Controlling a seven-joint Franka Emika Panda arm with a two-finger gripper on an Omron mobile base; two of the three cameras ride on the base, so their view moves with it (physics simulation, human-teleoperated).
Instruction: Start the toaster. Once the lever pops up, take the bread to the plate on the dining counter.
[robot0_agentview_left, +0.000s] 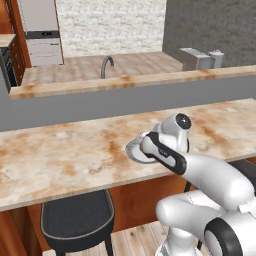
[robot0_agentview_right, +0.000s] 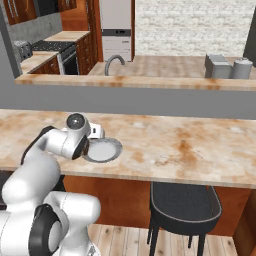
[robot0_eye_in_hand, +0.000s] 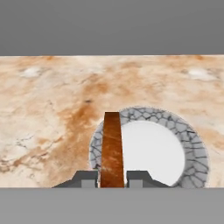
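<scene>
While claw (robot0_eye_in_hand: 112, 178) grips bread (robot0_eye_in_hand: 112, 148) edge-on, long axis fwd over plate (robot0_eye_in_hand: 192, 148)

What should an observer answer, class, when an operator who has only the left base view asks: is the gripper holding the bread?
Observer: Yes. In the hand view the gripper is shut on the bread, seen edge-on.
Operator: Where is the plate?
Observer: Just beyond the fingertips; the slice overlaps the left part of the plate. Contact I cannot tell.
Operator: Anything on it?
Observer: In the right base view its middle is bare, on the dining counter.
</scene>
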